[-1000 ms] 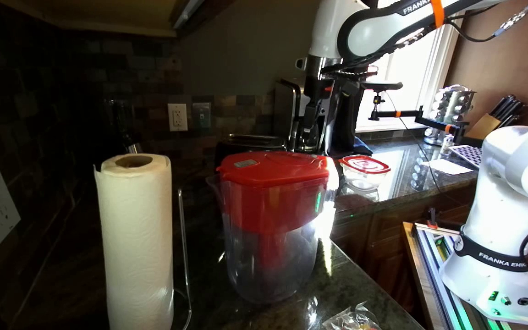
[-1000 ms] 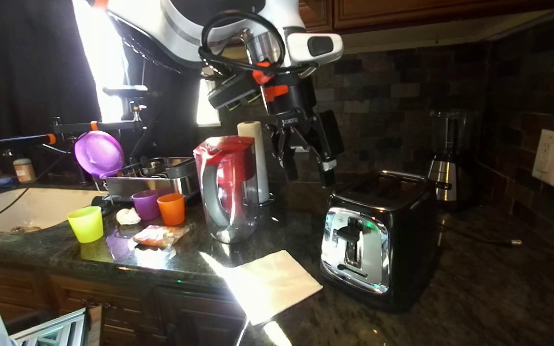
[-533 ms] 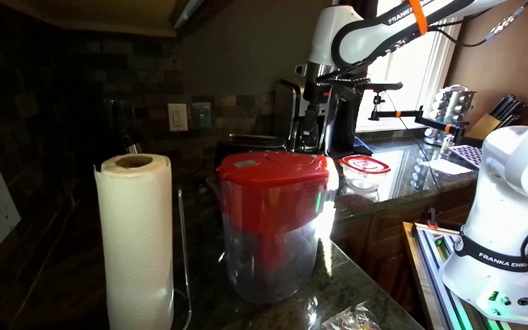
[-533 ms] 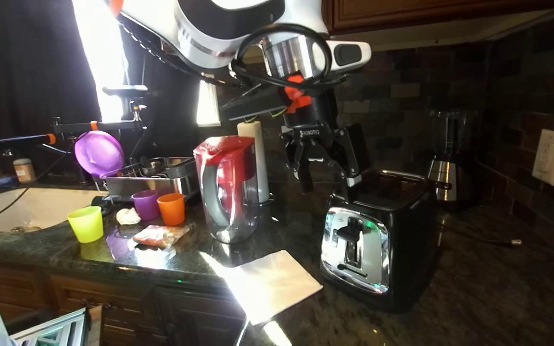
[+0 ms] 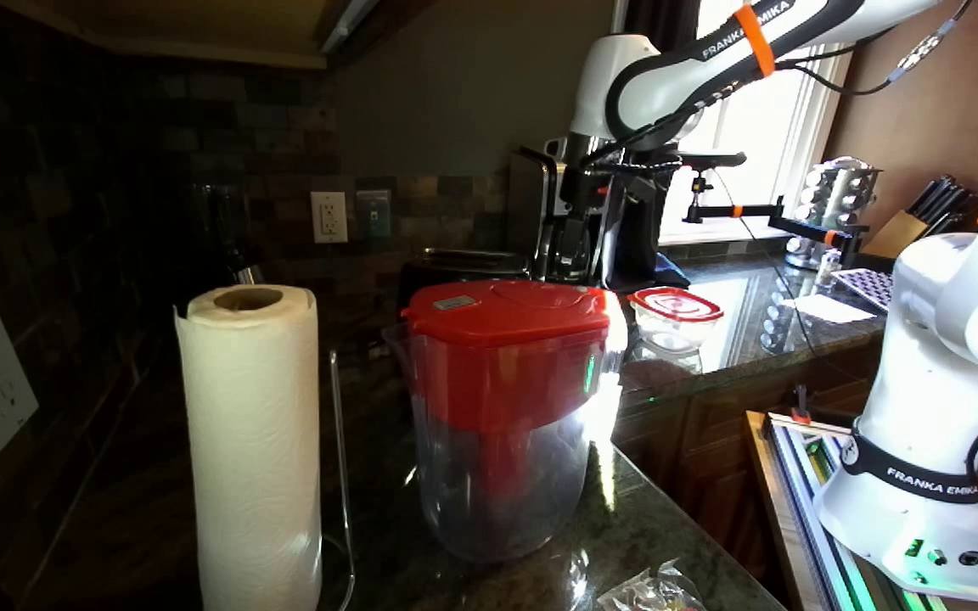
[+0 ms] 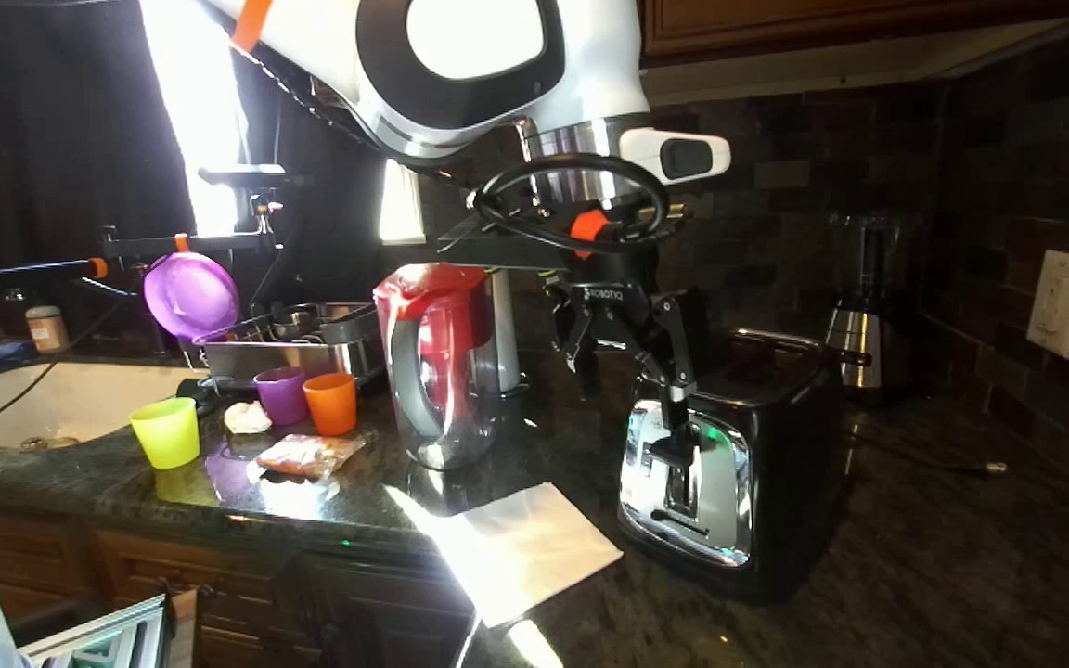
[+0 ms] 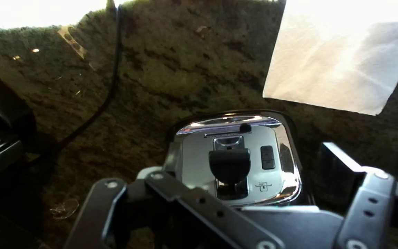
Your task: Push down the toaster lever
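The black toaster with a chrome front stands on the counter in an exterior view. Its dark lever sits in the upper part of its slot. In the wrist view the toaster's front and the lever lie between the spread fingers. In the other camera's exterior view the toaster is mostly hidden behind the pitcher. My gripper is open and empty, pointing down at the toaster's front. One finger is just above the lever in that view; I cannot tell whether it touches. The gripper also shows in the wrist view.
A red-lidded pitcher stands beside the toaster. A pale napkin lies in front. A paper towel roll, a clear red-lidded container, a blender and coloured cups are around. A black cord crosses the counter.
My gripper has come down and moved right in an exterior view, from above and beside the toaster to in front of its face near the lever. It stays open. The lever looks unmoved.
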{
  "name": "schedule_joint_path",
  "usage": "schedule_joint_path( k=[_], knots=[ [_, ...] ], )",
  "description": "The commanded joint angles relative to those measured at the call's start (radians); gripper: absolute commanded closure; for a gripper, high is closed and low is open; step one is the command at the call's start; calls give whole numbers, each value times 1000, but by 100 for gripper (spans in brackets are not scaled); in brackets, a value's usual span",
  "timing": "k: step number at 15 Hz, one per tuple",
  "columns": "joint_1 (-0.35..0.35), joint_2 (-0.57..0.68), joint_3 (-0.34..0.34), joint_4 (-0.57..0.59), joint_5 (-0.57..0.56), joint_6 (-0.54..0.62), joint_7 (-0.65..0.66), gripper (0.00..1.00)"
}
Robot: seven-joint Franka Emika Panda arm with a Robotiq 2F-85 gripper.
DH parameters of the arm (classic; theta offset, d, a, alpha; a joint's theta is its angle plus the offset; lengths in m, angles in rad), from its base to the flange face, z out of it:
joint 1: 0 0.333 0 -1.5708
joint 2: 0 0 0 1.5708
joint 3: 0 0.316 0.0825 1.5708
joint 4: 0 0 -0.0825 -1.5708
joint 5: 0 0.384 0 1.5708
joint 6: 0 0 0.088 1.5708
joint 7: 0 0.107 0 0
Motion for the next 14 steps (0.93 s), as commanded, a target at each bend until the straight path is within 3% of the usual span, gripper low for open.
schedule_joint_path(
  k=[1,14],
  knots=[
    [2,0,-1,3,-1,-2,1,0],
    [6,-1,-4,2,7,6,-11,0]
  ],
)
